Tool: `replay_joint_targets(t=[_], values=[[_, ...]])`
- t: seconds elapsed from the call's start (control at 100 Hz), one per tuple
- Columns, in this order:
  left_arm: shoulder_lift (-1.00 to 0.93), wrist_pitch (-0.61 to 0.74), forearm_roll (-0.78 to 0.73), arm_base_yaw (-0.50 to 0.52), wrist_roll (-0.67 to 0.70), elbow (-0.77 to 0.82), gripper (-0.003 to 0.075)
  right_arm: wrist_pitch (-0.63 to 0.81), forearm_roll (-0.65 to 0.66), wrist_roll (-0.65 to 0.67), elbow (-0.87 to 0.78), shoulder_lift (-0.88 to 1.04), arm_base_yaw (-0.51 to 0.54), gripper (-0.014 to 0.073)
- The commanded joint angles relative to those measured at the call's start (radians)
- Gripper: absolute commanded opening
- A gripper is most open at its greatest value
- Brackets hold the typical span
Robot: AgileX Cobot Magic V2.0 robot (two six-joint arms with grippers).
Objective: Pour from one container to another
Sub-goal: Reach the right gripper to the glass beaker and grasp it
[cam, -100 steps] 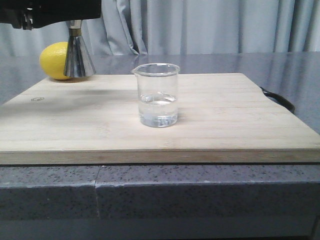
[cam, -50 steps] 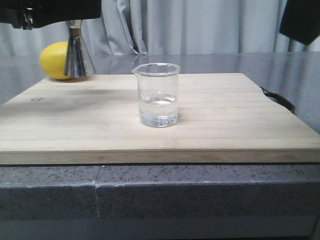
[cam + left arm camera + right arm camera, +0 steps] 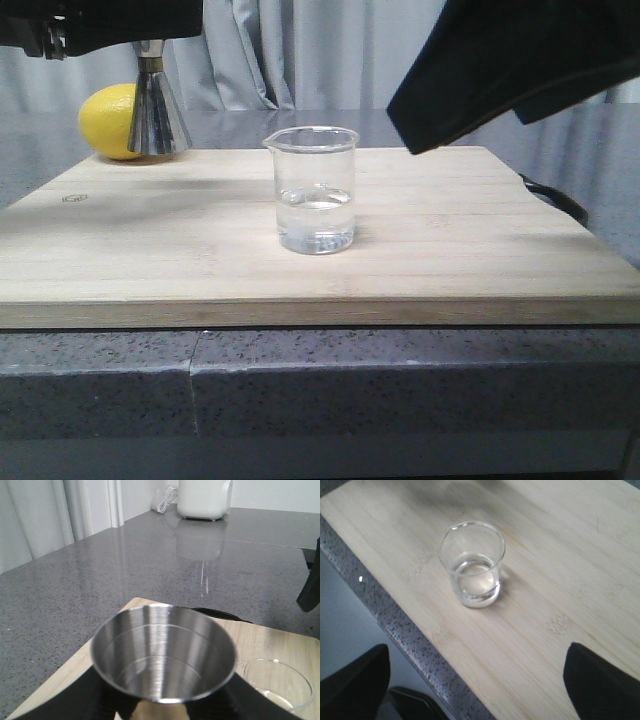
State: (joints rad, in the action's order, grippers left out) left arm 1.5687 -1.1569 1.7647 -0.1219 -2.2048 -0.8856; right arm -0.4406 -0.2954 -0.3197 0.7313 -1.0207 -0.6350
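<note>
On the board [image 3: 480, 240]: one beaker [image 3: 315, 190]; one jigger [image 3: 157, 105] in left end effector [image 3: 160, 707]; right end effector [image 3: 480, 680] spread.

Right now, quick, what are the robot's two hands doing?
Left gripper: shut on the jigger.
Right gripper: open, holding nothing, above the board near the beaker.

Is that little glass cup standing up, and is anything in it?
The glass beaker stands upright on the wooden board, roughly a third full of clear liquid; the liquid line shows through its wall.
</note>
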Motion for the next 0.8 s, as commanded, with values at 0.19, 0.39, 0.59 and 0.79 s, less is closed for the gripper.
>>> replay_joint_targets(t=[0.19, 0.39, 0.59, 0.79], values=[[-0.043, -0.089, 0.099, -0.010, 0.013, -0.026, 0.0291, 0.550, -0.060, -0.027, -0.205, 0.021, -0.113, 0.0636], [-0.043, -0.089, 0.099, -0.010, 0.013, -0.026, 0.0291, 0.811, -0.060, -0.008, -0.267, -0.060, -0.171, 0.0636], [-0.043, -0.089, 0.099, -0.010, 0.013, -0.026, 0.0291, 0.979, -0.056, 0.014, -0.267, -0.184, -0.210, 0.0636], [-0.043, -0.089, 0.099, -0.010, 0.013, -0.026, 0.0291, 1.149, -0.044, 0.017, -0.267, -0.302, -0.246, 0.0636]])
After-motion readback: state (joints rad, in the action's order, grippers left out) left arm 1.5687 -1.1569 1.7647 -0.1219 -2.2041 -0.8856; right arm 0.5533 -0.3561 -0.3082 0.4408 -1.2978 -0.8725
